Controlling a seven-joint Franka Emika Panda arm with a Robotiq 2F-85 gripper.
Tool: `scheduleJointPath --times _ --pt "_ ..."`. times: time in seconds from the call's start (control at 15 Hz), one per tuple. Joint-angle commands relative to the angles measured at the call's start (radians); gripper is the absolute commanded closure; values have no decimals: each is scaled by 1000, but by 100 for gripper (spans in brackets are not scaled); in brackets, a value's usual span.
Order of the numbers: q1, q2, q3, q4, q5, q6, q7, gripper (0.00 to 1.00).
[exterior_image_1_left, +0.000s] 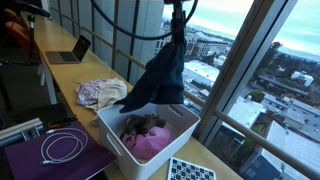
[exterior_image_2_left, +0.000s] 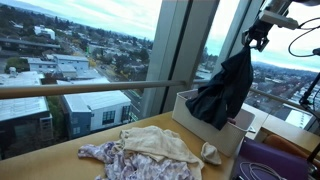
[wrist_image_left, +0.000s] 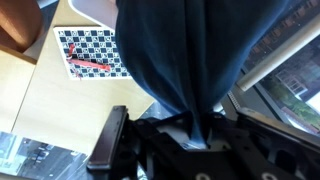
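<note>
Claw (exterior_image_1_left: 177, 38) pinching dark garment (exterior_image_1_left: 160, 80) above white bin (exterior_image_1_left: 113, 140); bin holds pink cloth (exterior_image_1_left: 153, 147), dark clothes (exterior_image_1_left: 141, 125).

The dark cloth (exterior_image_1_left: 160, 80) hung low over the white bin (exterior_image_1_left: 112, 143), blocking part of its mouth; clothes (exterior_image_1_left: 148, 132) covered the bottom. The near rim lay open from above. A window rail (exterior_image_2_left: 90, 88) and a laundry heap (exterior_image_2_left: 150, 148) flanked the bin.

My tool (exterior_image_2_left: 254, 40) black and blocky, white casing (exterior_image_2_left: 282, 12) on my wrist above it, thick black cables (exterior_image_1_left: 128, 32) looping off me, matte black flat-sided finger (wrist_image_left: 106, 150) up close
</note>
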Motion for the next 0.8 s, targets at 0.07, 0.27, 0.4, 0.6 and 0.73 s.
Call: scheduleJointPath --times 0.07,0.27,0.4,0.6,0.73 --pt "-8 -29 6 122 -35 -86 -7 100" --pt "-5 -17 13 150 -43 -88 -8 100" --pt "-1 -9 17 130 -34 -66 -9 100" --pt "8 17 25 92 -29 -41 -6 100" --pt "14 36 27 69 -22 -32 -9 100"
